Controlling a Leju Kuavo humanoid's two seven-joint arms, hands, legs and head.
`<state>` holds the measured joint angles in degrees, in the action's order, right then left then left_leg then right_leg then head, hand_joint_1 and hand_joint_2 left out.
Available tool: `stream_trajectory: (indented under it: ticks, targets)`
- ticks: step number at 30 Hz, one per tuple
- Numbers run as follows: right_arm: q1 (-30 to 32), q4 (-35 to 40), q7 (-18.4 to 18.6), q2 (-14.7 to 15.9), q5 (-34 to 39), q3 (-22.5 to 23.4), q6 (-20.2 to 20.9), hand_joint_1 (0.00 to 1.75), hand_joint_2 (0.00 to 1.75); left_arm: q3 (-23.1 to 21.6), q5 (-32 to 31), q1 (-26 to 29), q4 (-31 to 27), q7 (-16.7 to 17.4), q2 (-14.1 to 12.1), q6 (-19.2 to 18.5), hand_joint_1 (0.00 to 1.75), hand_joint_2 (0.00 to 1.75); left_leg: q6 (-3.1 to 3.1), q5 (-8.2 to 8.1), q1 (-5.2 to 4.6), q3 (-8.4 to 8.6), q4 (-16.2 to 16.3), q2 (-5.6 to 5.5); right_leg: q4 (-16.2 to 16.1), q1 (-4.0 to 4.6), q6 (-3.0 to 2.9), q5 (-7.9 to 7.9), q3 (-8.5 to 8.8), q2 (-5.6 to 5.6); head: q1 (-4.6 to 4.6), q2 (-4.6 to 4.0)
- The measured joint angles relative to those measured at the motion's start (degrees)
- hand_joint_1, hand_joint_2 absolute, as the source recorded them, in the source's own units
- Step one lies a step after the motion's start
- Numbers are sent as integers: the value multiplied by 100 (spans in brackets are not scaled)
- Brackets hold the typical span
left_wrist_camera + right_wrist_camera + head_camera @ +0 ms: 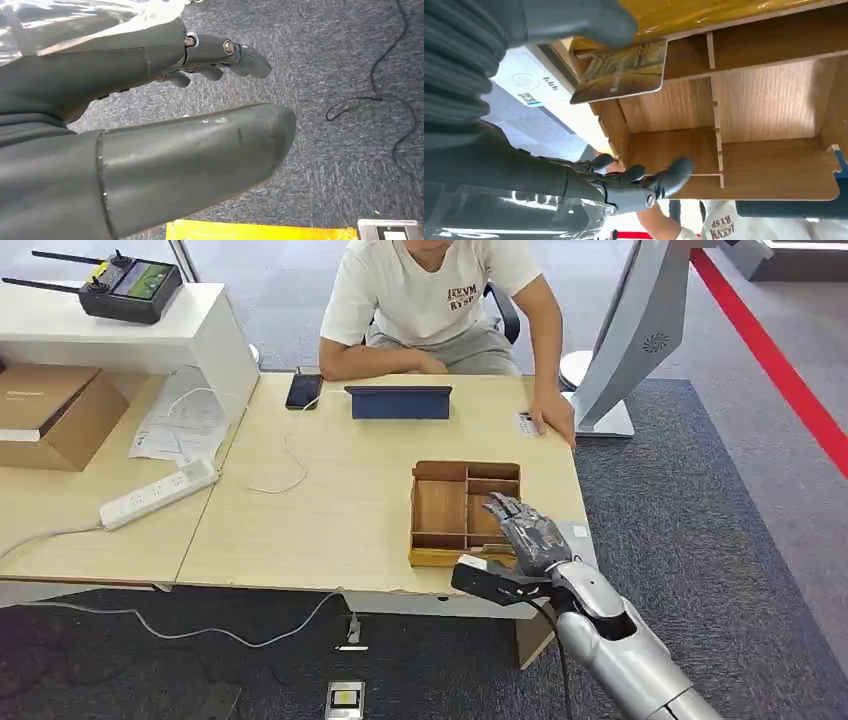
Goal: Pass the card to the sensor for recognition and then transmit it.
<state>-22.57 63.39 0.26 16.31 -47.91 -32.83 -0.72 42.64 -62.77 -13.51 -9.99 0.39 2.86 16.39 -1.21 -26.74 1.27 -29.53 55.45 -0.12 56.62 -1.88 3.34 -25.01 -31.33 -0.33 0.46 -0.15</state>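
Wooden tray [440, 508] on the worktop [330, 490]; right hand [525, 532] above it is close to a card [624, 72], its print unreadable. Left hand [150, 125] hangs spread, holding nothing.

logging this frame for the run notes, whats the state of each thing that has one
card: leaning in the tray's near compartment, close to the right robot hand's thumb
tray: on the table, open-topped, compartments in view look empty but for the card
left robot hand: holds nothing, fingers apart, above carpet
phone: flat on the table, screen dark
tablet: propped upright
power strip: on the table, corded
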Motion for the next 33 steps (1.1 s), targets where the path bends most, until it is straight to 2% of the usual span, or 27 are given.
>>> stream_trajectory:
  ticks: [26,33]
  targets:
    - [69,147,149,79,179,-39,168,175,175,-9,2,-28,-2,-72,0,44,0,0,0,0,0,0,0,0,0,0,0,0,0,0,0,0]
    - [89,280,170,89,288,-29,22,175,175,-9,42,-26,-2,-118,0,52,0,0,0,0,0,-1,0,0,0,0,0,0,1,0,0,0]
